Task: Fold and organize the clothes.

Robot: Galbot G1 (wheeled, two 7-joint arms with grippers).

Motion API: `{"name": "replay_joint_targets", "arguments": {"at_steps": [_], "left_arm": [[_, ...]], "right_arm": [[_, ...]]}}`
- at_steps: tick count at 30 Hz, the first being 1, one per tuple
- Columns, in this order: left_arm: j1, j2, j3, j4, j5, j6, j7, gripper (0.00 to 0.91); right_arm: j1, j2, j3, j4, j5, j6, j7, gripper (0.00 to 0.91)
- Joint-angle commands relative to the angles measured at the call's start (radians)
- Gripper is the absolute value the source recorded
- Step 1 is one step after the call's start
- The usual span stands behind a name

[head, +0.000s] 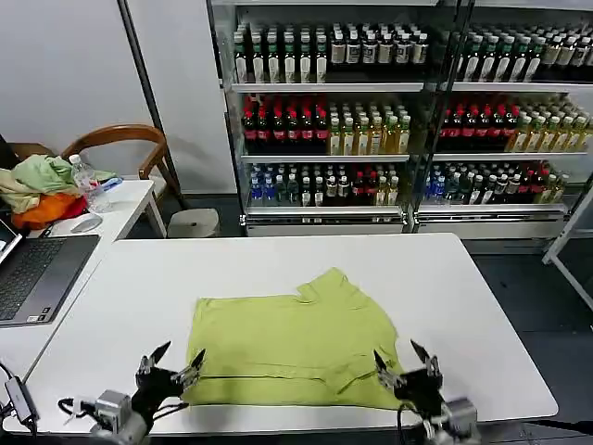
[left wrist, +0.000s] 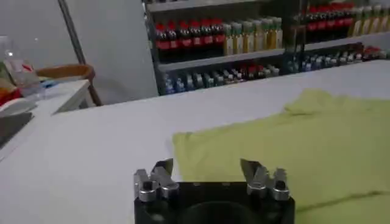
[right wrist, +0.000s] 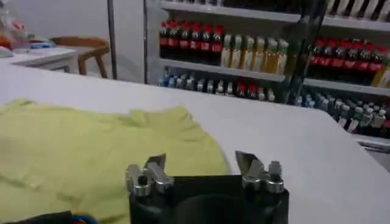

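So, the lime yellow-green short-sleeved cotton T-shirt (head: pixel 292 348) is laid out flat on the big white rectangular table (head: pixel 139 287), a bit toward the near edge and roughly centred. It's partly folded already: one sleeve is turned in at the near right corner, and a fold line can be seen running along the near part of the cloth. The same shirt is picked up in the left wrist view (left wrist: pixel 292 152) and the right wrist view (right wrist: pixel 73 152).

The left gripper (head: pixel 171 363) is held low at the near left corner of the shirt, just beside the hem, with its jaws spread wide and nothing gripped between them. In its own wrist view (left wrist: pixel 207 170) the two metal tips are seen apart over bare table and the shirt's edge.

The right gripper (head: pixel 406 363) is found at the near right corner, right at the shirt's edge, jaws also wide apart and empty. From its wrist camera (right wrist: pixel 201 164) the tips are seen well apart above the cloth's edge.

Off to the left, a dark laptop (head: pixel 37 273) is parked on a side table, with a heap of pale green, beige and orange garments (head: pixel 37 190) and a clear plastic bottle (head: pixel 88 183) behind it. Shelves of drink bottles (head: pixel 371 120) are lined up along the back wall.
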Motion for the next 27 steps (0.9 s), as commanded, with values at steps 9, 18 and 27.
{"name": "replay_joint_targets", "arguments": {"at_steps": [9,18,27], "left_arm": [[-0.537,0.095,0.201,0.389,-0.156,0.008,0.044,0.907],[-0.612,0.079,0.290,0.520,-0.141,0.004,0.097,0.907],[-0.632,0.058,0.328,0.585,-0.111,0.009,0.098,0.907]], "right_arm": [[0.643,0.142,-0.285,-0.465,0.113,-0.136,0.012,0.907],[0.772,0.251,-0.320,-0.721,0.099,-0.097,-0.019,0.907],[0.822,0.330,-0.311,-0.891,0.048,-0.074,-0.090,0.907]]}}
